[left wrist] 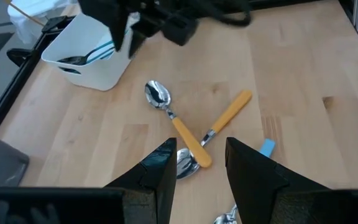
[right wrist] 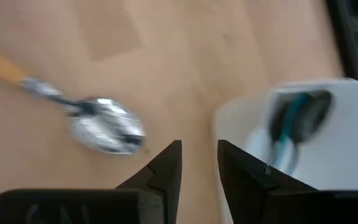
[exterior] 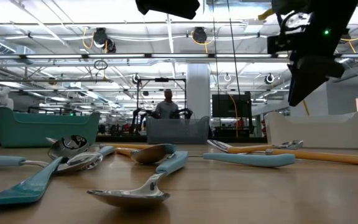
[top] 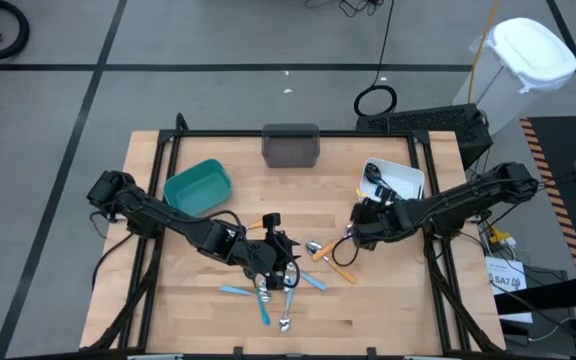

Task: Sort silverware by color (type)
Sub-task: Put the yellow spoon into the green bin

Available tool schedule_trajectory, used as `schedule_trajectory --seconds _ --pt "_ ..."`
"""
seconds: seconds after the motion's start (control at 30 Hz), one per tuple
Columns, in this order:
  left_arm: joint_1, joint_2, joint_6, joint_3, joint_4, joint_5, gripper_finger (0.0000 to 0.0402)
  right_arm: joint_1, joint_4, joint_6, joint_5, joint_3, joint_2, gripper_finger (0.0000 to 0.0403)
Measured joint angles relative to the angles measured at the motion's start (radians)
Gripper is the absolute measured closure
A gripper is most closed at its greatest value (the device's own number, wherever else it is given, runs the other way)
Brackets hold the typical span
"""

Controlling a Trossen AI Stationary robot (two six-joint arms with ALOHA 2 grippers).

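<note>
High view: left end effector point(top: 280, 262) is hovering spread, empty, over spoons point(top: 268, 295) mid-bench; right end effector point(top: 360, 222) is hanging spread beside the white bin point(top: 408, 176).

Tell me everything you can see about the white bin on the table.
The white rectangular bin looks like plastic, with rounded corners and an open top. It sits upright on the wooden table near the far right corner, beside the right arm. Inside lies at least one dark-headed utensil with a blue handle, leaning against the wall. The right gripper hovers next to its rim, fingers apart and empty.
</note>
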Motion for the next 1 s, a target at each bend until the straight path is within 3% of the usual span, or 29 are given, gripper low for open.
schedule_trajectory --seconds 0.23,0.53,1.0 --pt "0.019 0.000 -0.089 0.001 -0.156 -0.006 0.0265 0.047 0.164 -0.139 -0.093 0.000 0.000 0.0305" --pt "0.082 0.000 -0.187 0.001 -0.408 -0.025 0.0265 0.075 0.260 -0.207 -0.095 0.000 0.000 0.0305" --pt "0.098 0.000 -0.222 -0.037 -0.437 -0.031 0.0266 0.075 0.260 -0.222 -0.095 0.000 0.000 0.0305"
